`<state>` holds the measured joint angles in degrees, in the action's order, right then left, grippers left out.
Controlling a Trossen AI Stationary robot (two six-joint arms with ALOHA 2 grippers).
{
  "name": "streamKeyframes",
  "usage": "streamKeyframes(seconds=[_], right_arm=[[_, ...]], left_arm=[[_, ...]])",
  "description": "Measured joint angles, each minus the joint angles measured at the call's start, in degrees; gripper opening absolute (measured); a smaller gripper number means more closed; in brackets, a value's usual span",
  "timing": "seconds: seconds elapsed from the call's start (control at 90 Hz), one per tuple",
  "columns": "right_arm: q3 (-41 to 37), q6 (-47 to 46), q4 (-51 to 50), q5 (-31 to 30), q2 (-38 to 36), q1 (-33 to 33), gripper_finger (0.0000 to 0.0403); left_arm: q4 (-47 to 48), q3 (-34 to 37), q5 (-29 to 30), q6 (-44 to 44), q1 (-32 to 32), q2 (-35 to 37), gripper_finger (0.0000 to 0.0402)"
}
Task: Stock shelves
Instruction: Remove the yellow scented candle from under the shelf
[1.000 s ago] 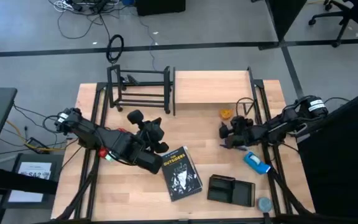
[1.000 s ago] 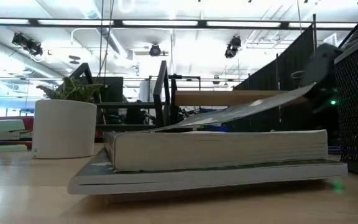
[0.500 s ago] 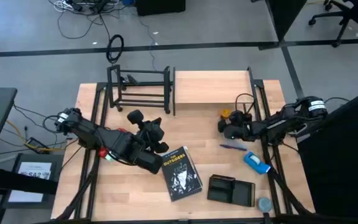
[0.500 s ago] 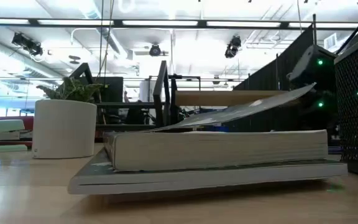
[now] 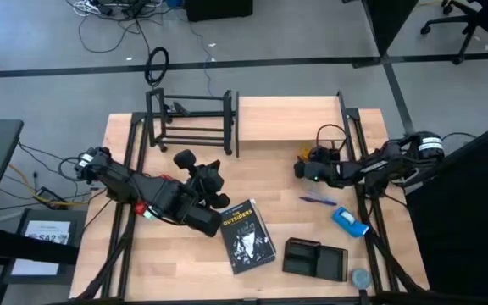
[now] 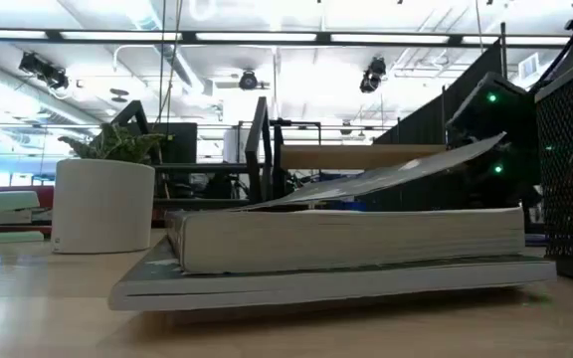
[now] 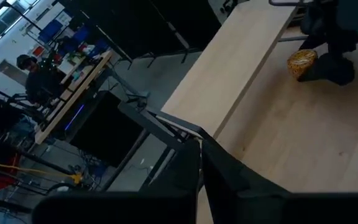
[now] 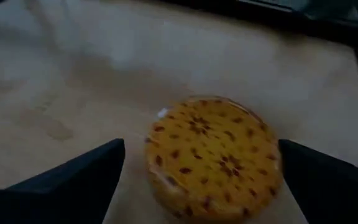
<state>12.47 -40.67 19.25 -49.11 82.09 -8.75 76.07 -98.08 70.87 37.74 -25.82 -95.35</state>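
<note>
Bare tabletop [image 5: 274, 174] between black rack [image 5: 191, 123], book [image 5: 246, 235] and right gripper [image 5: 309, 163]

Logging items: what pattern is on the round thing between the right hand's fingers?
Yellow-orange round object with dark red-brown speckles; right wrist view.

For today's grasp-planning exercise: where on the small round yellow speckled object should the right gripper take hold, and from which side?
Grip the round yellow speckled object across its curved rim, from above. It lies flat on the table, and the open right gripper already straddles it.
</note>
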Motion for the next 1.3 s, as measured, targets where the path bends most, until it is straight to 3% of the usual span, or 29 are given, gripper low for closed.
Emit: streamKeyframes(seconds=[0.333,0.478,0.644,0.778,0.867,1.011,1.178,1.3], right_arm=[[0.0,9.2,9.4,7.3,5.4,-4.6,0.0367],[0.0,10.9,11.7,9.5,6.3,-5.3,0.033],[0.1,11.8,11.3,11.1,6.3,-5.5,0.0258],[0.1,12.2,11.3,11.9,6.1,-4.7,0.0257],[0.4,12.2,10.3,14.1,4.8,-3.3,0.0257],[2.5,14.1,6.5,22.5,-0.2,0.9,0.0257],[8.4,14.7,-4.9,23.0,-6.8,8.0,0.0257],[13.1,16.3,-7.2,24.8,-9.8,13.9,0.0257]], left_arm=[[0.0,0.0,-0.3,0.0,0.0,0.0,0.0],[0.0,0.0,-0.3,0.0,0.0,0.0,0.0],[0.0,0.0,-0.5,0.0,0.0,0.0,0.0],[0.0,0.0,-0.6,0.0,0.0,0.0,0.0],[0.0,0.0,-0.6,0.0,0.0,0.0,0.0],[0.0,0.0,-0.9,0.0,-0.1,0.0,0.0],[0.0,0.0,-3.4,0.0,-0.2,0.0,0.0],[-0.1,0.0,-3.6,0.2,-0.8,0.0,0.0]])
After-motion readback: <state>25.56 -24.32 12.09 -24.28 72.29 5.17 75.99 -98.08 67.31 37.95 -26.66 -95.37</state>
